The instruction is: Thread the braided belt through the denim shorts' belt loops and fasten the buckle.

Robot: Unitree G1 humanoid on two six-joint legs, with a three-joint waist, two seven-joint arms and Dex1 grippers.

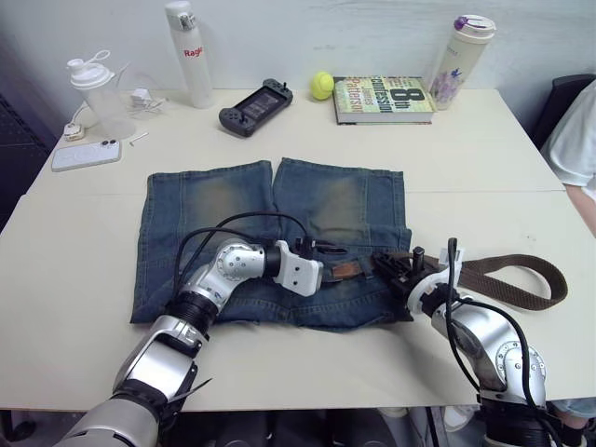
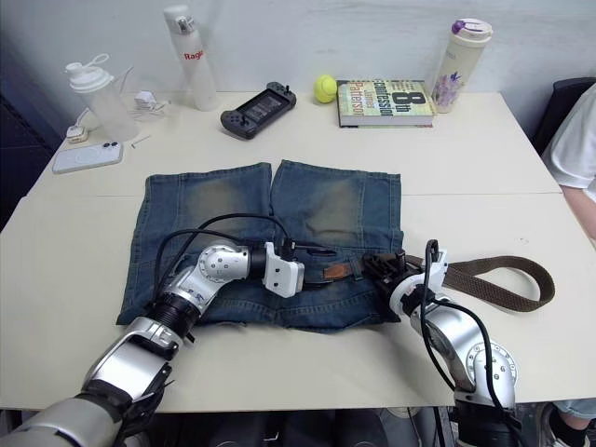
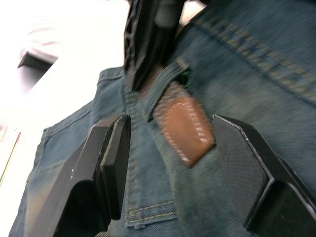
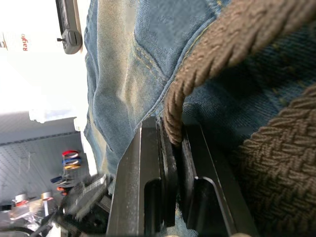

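Observation:
The denim shorts (image 1: 270, 233) lie flat on the table, waistband nearest me. The braided belt (image 1: 521, 279) curls in a loop on the table right of the shorts and runs back to the waistband's right end. There my right gripper (image 1: 396, 268) is shut on the belt (image 4: 197, 74). The belt's brown leather tip (image 3: 185, 128) pokes out from under a belt loop (image 3: 165, 81) toward the waistband's right end. My left gripper (image 3: 180, 168) stands open on either side of that tip, not touching it; it sits right of the waistband's centre (image 1: 328, 265). The buckle is hidden.
Along the table's far edge stand a shaker bottle (image 1: 93, 88), a white bottle (image 1: 189, 56), a phone (image 1: 86, 154), a game controller (image 1: 256, 107), a yellow ball (image 1: 322, 86), a book (image 1: 384, 100) and a tumbler (image 1: 459, 60). A person's white sleeve (image 1: 577, 140) shows at the right.

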